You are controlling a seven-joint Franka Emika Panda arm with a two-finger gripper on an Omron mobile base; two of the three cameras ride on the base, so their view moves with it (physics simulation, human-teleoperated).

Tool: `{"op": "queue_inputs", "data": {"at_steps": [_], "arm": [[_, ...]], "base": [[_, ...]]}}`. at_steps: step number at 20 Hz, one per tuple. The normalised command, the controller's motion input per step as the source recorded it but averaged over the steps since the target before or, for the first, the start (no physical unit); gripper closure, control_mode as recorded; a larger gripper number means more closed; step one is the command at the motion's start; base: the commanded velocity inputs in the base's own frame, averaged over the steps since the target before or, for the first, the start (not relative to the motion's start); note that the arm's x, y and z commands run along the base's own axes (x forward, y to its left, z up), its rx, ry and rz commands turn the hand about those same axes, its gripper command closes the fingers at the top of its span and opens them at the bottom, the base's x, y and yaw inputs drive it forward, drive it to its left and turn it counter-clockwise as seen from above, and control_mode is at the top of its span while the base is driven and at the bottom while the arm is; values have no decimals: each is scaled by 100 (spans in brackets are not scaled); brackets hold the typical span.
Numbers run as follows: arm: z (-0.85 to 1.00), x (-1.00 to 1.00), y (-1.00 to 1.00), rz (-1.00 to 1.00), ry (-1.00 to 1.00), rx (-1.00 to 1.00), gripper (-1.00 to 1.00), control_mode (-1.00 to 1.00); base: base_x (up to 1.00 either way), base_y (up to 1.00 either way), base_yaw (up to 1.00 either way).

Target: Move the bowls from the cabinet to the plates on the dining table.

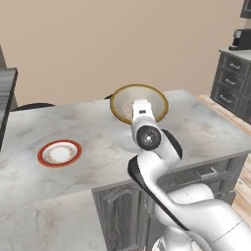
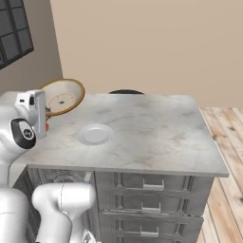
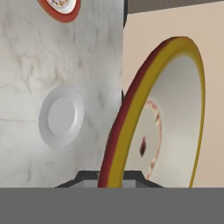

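My gripper (image 1: 140, 109) (image 3: 110, 179) is shut on the rim of one tan bowl (image 1: 139, 100) (image 2: 64, 97) (image 3: 170, 109). The bowl is tipped up on edge in the air, golden rim and pale inside showing. It hangs over the marble dining table (image 1: 206, 127) (image 2: 156, 128), above and just behind the plain pale plate (image 1: 125, 141) (image 2: 95, 134) (image 3: 61, 116), not touching it. The arm covers part of that plate in the left base view. The red-rimmed plate (image 1: 60, 153) (image 3: 61, 8) lies further left on the table with nothing on it. The cabinet is at the far right.
Low grey drawer units (image 1: 230, 83) with a coffee machine (image 1: 240, 39) stand at the far right. A dark chair back (image 2: 126, 91) rises behind the table. Wood floor (image 2: 223, 190) runs along the table's right side. The table base has drawers (image 2: 152, 185).
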Motion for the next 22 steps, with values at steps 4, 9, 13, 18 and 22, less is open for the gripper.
{"op": "queue_inputs", "data": {"at_steps": [4, 9, 13, 18, 22], "arm": [[-25, 25, 43, 8, 11, 1, 100, -100], [-36, 21, 50, 5, 9, 0, 100, -100], [-48, 30, 39, 5, 11, -3, 100, -100], [-47, 34, 30, 7, 10, -5, 100, -100], [-25, 17, 42, 6, 4, -7, 100, -100]], "base": [[0, 0, 0], [0, 0, 0], [0, 0, 0], [0, 0, 0], [0, 0, 0]]}}
